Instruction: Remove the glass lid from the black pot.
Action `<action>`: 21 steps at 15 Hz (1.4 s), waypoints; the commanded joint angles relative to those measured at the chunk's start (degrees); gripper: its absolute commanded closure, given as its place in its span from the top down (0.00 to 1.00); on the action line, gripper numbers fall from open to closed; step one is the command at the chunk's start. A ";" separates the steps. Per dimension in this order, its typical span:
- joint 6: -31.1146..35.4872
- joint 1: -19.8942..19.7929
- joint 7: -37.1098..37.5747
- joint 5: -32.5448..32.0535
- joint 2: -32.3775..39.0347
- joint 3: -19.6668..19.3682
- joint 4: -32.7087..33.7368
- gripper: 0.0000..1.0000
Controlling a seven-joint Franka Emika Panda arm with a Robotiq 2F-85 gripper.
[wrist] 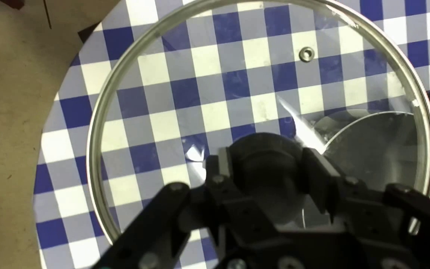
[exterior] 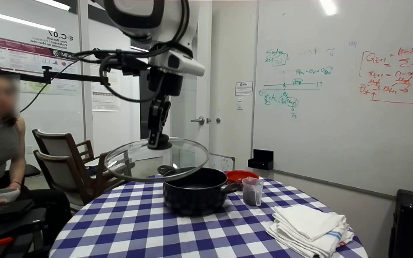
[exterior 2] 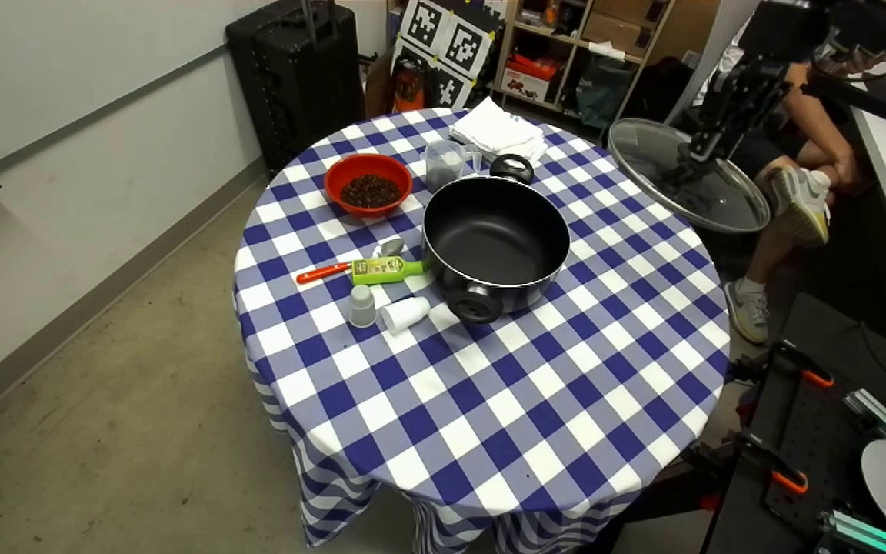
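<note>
The glass lid [exterior: 138, 168] hangs in the air, slightly tilted, above and to one side of the black pot [exterior: 199, 199]. My gripper [exterior: 157, 140] is shut on the lid's black knob. In an exterior view the lid [exterior 2: 666, 181] is well apart from the pot [exterior 2: 497, 238], whose open, empty inside shows. The gripper [exterior 2: 703, 146] holds the lid from above there. In the wrist view the knob sits between the fingers [wrist: 265, 164]. The lid [wrist: 215, 89] fills most of that view, over the checked cloth, with part of the pot [wrist: 375, 149] seen through the glass.
A red bowl [exterior 2: 368, 188] of dark bits, a clear measuring cup [exterior 2: 445, 165] and folded white towels [exterior 2: 498, 131] are near the pot. A green bottle [exterior 2: 381, 270], a red-handled utensil [exterior 2: 323, 273] and small cups [exterior 2: 406, 314] lie beside it. People sit close by.
</note>
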 commanded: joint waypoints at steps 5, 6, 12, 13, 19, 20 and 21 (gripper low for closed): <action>10.86 0.68 10.79 0.84 4.59 -0.01 -9.82 0.24; 11.42 0.82 11.68 1.09 6.06 0.02 -9.76 0.24; 13.09 1.29 13.28 4.74 16.09 0.32 -4.10 0.24; 12.74 1.04 13.16 5.41 17.94 0.15 -2.73 0.24; 11.83 -0.24 12.79 8.34 25.76 -0.33 3.21 0.24; 11.85 -0.46 12.39 9.02 26.66 -0.09 3.89 0.24; 11.98 -0.33 12.79 9.04 27.36 -0.11 4.35 0.24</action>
